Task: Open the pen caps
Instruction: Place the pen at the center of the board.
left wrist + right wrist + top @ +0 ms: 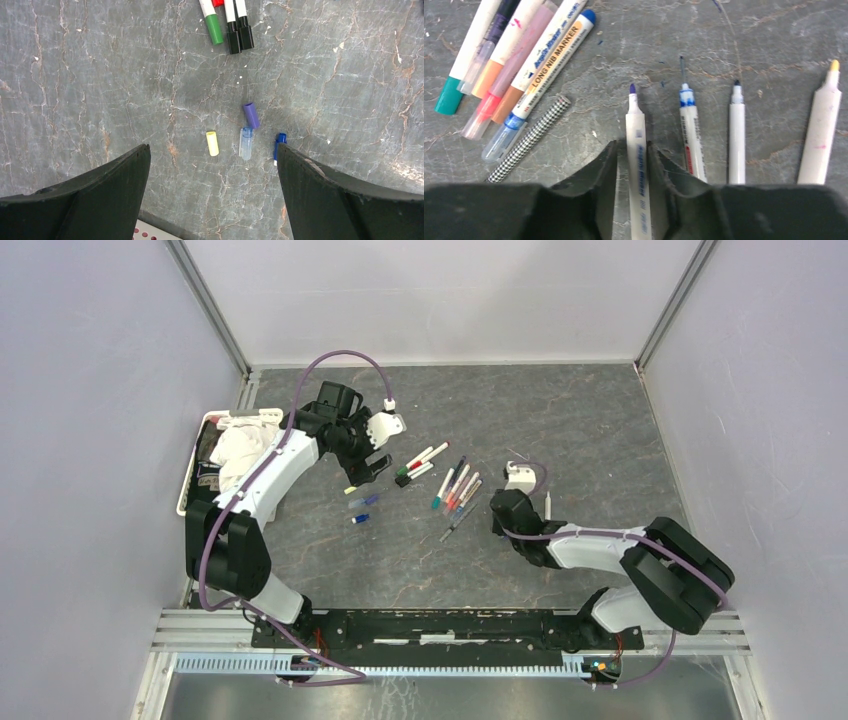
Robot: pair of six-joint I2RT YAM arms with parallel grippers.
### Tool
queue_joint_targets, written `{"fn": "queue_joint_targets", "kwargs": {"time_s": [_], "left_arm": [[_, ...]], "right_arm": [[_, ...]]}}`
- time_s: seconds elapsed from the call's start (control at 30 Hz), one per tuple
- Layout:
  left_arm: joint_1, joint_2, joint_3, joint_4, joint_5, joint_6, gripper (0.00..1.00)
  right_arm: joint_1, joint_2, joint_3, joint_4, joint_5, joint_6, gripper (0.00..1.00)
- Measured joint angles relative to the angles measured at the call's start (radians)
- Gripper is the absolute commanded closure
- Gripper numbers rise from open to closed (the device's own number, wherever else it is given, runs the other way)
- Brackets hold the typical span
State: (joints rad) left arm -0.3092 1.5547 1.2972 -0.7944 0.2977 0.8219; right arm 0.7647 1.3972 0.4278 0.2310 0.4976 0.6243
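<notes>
Right wrist: right claw (633, 148) close around purple-tipped pen (634, 122), grip unclear; left claw (212, 150) wide open.

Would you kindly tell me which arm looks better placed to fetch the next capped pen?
Probably left: the left gripper is wide open and empty, with a green-capped pen just ahead, while the right gripper straddles an uncapped pen.

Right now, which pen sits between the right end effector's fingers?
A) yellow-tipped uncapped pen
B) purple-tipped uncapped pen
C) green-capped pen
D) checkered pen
B: in the right wrist view the purple-tipped pen runs straight through the gap of the right end effector, while the yellow-tipped pen and the checkered pen lie off to either side.
</notes>
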Motion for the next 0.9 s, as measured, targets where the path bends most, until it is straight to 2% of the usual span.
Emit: {"fn": "queue_joint_targets", "kwargs": {"time_s": [0.07, 0.17, 0.43, 0.73, 0.9], "left_arm": [[0.0, 0.0, 0.0, -0.003, 0.0, 0.002, 0.0], [0.0, -0.003, 0.0, -0.008, 0.0, 0.002, 0.0], [0.0, -0.011, 0.0, -0.018, 0.0, 0.003, 0.0], [0.0, -0.014, 0.0, -0.024, 0.0, 0.006, 0.0], [0.002, -0.019, 0.021, -0.037, 0.002, 0.004, 0.0]], "right_arm": [[0.0, 0.016, 0.024, -0.017, -0.008, -0.001, 0.57], [0.0, 0.019, 0.035, -0.031, -0.023, -0.002, 0.55], [-0.002, -0.022, 0.047, -0.109, -0.053, -0.006, 0.63], [-0.006, -0.071, 0.054, -0.174, -0.086, -0.016, 0.63], [-0.008, -0.102, 0.163, -0.228, -0.101, -0.036, 0.61]]}}
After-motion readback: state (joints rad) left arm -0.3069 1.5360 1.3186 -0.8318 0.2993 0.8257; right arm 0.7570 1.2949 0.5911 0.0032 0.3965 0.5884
